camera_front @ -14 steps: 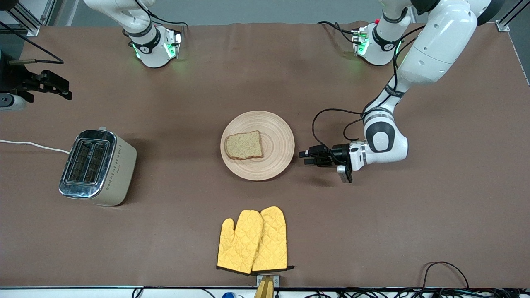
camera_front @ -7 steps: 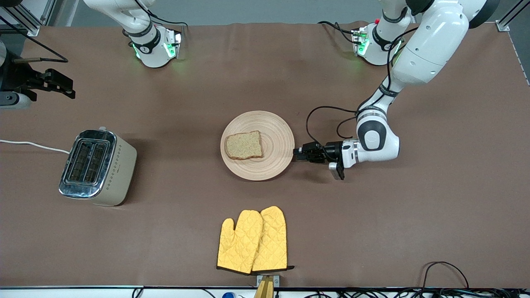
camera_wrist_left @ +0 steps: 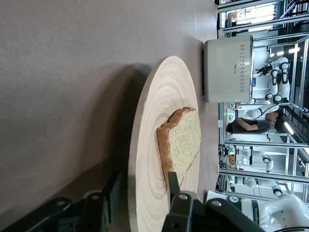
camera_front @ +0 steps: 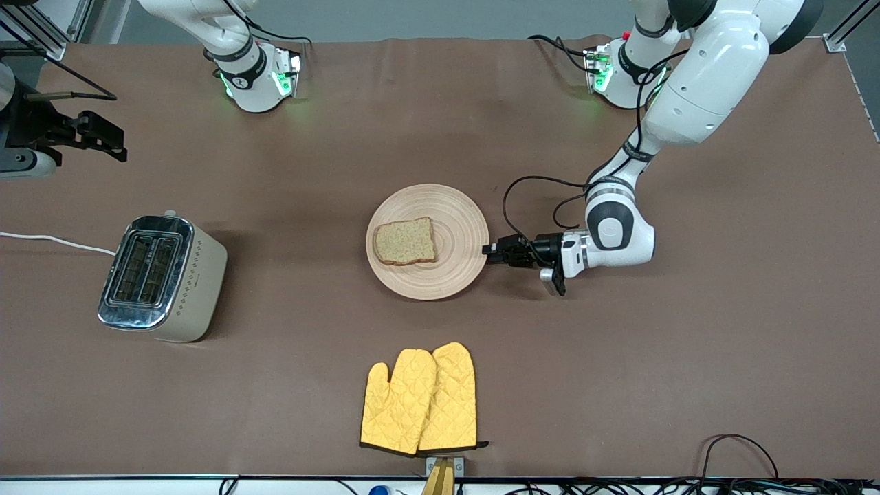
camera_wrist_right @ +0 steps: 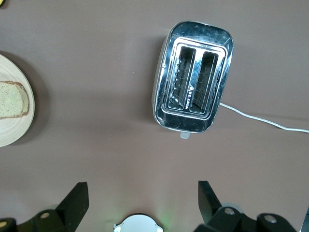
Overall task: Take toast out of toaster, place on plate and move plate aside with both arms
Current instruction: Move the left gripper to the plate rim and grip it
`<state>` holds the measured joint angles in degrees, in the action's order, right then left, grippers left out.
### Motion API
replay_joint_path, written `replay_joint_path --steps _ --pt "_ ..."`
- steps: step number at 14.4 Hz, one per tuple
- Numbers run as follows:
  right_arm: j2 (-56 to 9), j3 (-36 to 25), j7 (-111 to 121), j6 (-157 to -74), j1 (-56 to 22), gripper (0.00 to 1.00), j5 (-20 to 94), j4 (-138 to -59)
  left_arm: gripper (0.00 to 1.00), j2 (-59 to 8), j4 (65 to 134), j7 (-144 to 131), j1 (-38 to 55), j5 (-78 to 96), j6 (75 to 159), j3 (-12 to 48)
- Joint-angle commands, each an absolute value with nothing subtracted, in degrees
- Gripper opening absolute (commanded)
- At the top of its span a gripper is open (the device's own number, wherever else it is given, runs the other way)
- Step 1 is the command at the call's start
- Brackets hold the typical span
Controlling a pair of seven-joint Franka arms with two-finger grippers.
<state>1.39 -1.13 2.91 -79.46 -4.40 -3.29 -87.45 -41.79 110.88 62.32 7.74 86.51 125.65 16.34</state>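
We've got the left gripper (camera_front: 489,251) low at the plate (camera_front: 454,275), one finger under and one over its rim but not yet clamped, toast (camera_front: 405,241) just ahead of the fingertips, while the right gripper (camera_wrist_right: 140,198) waits spread wide above the toaster (camera_front: 161,277)

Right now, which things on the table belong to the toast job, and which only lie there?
Belong to the job:
- toast, lying on the plate
- plate
- toaster, slots empty
- left pincer, at the plate's rim
- right pincer, open, above the toaster

Only lying there:
- yellow oven mitts
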Motion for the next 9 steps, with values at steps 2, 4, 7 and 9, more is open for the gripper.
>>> replay_joint_path --steps 2,4,7,9 --pt "2.5 -0.8 1.9 -78.8 -4.8 1.0 -4.7 -87.6 0.4 -42.1 110.9 62.5 8.7 88.2 126.5 16.5" --pt "2.4 -0.8 1.9 -78.7 -4.8 1.0 -4.7 -87.5 0.37 -42.5 110.9 62.5 8.7 88.2 126.5 16.5" --pt "2.4 -0.7 1.1 -78.6 -4.9 1.0 -4.7 -87.4 0.28 -42.6 110.9 62.5 8.7 88.2 126.5 16.5" --pt "2.4 -0.8 1.0 -78.6 -5.4 1.0 -4.7 -87.5 0.22 -42.7 110.9 62.5 8.7 88.2 126.5 16.5"
